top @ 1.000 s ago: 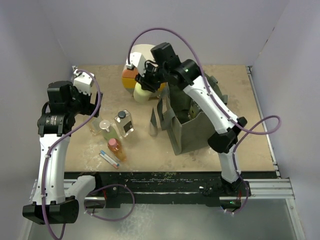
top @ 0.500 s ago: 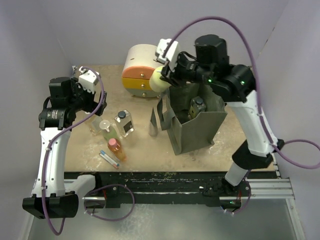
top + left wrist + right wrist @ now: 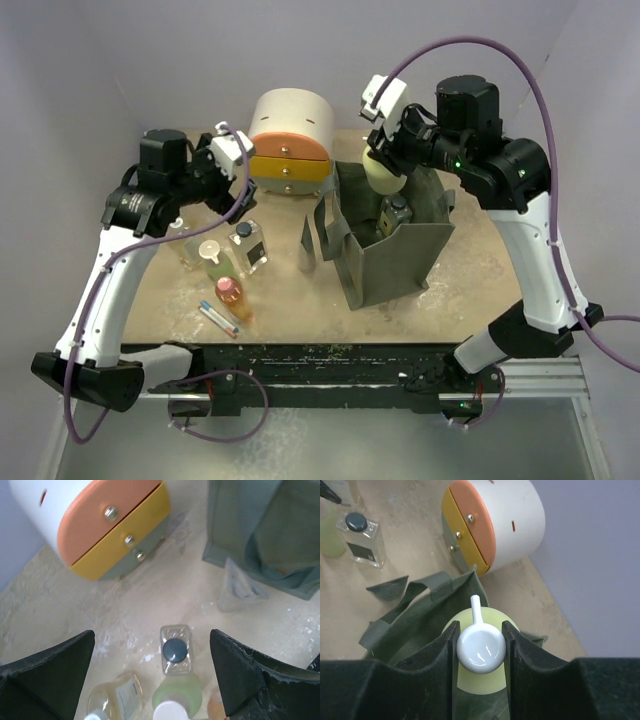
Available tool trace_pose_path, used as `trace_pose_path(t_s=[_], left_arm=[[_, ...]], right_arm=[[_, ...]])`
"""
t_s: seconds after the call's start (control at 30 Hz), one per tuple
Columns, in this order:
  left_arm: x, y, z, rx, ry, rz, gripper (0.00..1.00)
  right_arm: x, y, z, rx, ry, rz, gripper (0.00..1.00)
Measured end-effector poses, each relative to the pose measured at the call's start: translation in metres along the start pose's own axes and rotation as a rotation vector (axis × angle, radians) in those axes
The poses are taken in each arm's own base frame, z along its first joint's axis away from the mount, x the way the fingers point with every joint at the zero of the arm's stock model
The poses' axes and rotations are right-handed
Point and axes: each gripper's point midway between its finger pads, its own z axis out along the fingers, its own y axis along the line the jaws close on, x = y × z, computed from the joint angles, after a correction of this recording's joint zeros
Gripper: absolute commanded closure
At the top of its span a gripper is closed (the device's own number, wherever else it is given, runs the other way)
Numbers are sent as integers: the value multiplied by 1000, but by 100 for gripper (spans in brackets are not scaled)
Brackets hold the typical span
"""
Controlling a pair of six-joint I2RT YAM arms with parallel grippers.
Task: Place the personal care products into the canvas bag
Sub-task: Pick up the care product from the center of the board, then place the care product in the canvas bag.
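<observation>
The right jaws, clamped on the white pump head of the pale green pump bottle (image 3: 479, 682), hold it upright over the open mouth of the canvas bag (image 3: 395, 265). The bottle's body hangs straight beneath them, with the bag's rim and a strap handle spread below. A black-capped bottle (image 3: 397, 208) already sits lower down inside the bag.

The step in hand appears to be the drop-off of the pump bottle. The next move would call for a straight descent into the opening, clear of the fabric rim, before the jaws part.

The left jaws stand wide apart and hold nothing, hovering above the counter (image 3: 60, 605). Directly under the gap between them is a clear square bottle (image 3: 175, 650), with a green white-capped bottle (image 3: 176, 696) just behind it, toward the jaws' base. Beyond their tips stands the round drawer unit (image 3: 100, 525).

An orange pink-capped bottle (image 3: 231, 296) lies farther back, well short of these jaws, and a slim grey tube stands beyond their tips, beside the bag. With those four on the counter, the task looks less than half done, and the left arm seems placed for the next pick.
</observation>
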Motion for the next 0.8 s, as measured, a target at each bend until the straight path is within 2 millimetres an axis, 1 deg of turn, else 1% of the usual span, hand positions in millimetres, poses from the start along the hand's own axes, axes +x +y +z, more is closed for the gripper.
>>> trace_pose_path(t_s=[0.07, 0.17, 0.2, 0.27, 0.37, 0.47, 0.6, 0.73, 0.8], left_arm=[[-17, -16, 4, 59, -29, 55, 1], [-45, -50, 12, 191, -88, 140, 2], [-51, -59, 13, 224, -103, 157, 2], [-67, -80, 18, 308, -140, 201, 3], [-82, -112, 24, 431, -178, 247, 4], [-90, -145, 27, 555, -197, 287, 4], [-96, -182, 32, 673, -203, 362, 3], [-94, -222, 39, 775, -198, 457, 2], [-90, -239, 43, 816, -187, 489, 4]], right_arm=[[16, -2, 6, -6, 40, 21, 100], [36, -1, 11, -29, 85, 48, 100], [41, -1, 12, -38, 95, 59, 100], [48, 3, 13, -61, 103, 79, 100], [58, 2, 11, -67, 109, 110, 100], [66, 3, 9, -74, 110, 138, 100], [74, 4, 9, -87, 107, 183, 100], [79, 2, 13, -93, 99, 212, 100], [80, 1, 16, -96, 92, 224, 100]])
